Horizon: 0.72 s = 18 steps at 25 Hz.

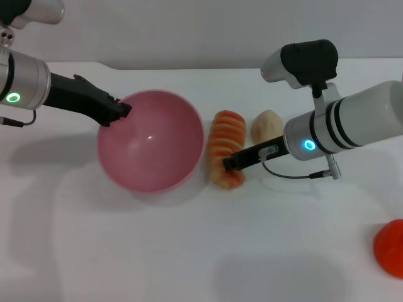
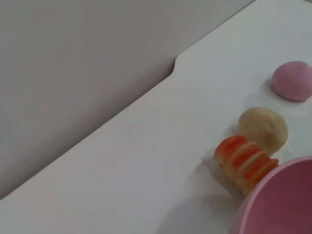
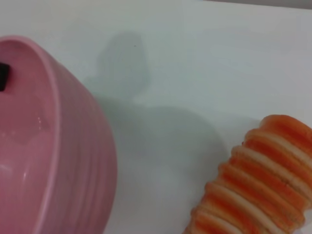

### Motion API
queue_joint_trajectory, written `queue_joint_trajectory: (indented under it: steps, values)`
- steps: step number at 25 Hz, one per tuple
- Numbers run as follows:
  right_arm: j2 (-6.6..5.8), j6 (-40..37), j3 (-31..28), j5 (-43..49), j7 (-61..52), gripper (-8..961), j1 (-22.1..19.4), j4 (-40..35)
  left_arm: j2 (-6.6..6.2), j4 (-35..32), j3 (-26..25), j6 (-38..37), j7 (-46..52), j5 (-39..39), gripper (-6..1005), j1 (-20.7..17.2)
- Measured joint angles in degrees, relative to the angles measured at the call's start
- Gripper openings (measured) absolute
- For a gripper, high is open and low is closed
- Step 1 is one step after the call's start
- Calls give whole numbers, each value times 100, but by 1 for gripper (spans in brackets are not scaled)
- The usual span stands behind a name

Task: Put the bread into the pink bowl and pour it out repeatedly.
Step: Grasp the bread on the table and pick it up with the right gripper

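The pink bowl (image 1: 151, 148) is held up above the white table, tipped so that its empty inside faces me. My left gripper (image 1: 123, 110) is shut on its far-left rim; one black finger (image 3: 2, 76) shows over that rim in the right wrist view. The bread (image 1: 227, 146), orange-and-cream striped, lies on the table just right of the bowl, lengthwise away from me. My right gripper (image 1: 230, 163) comes in from the right and sits against the bread's near end. The bread (image 2: 246, 163) also shows beside the bowl (image 2: 282, 200) in the left wrist view, and close up as bread (image 3: 258, 180) next to bowl (image 3: 48, 156).
A beige egg-shaped lump (image 1: 267, 126) lies right of the bread, behind my right arm. A small pink dome (image 2: 292, 80) sits farther off past the lump. A red object (image 1: 390, 248) is at the near right edge. The table's back edge meets a grey wall.
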<state>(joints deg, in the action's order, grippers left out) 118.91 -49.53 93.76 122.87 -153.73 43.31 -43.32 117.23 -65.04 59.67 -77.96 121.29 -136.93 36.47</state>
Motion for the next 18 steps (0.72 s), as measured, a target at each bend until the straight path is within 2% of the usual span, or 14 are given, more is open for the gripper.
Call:
queue_joint_trajectory:
  steps: [5,13,18]
  values:
    - [0,6,0,0,2,149,-3,4,0,0,0,0,0,0,64,0]
    - [3,20,6,0,4,133,-24,-14,0,0,0,-4,0,0,64,0]
    - [11,80,2,132,12,126,-171,-286,-3,0,0,10,0,0,64,-12]
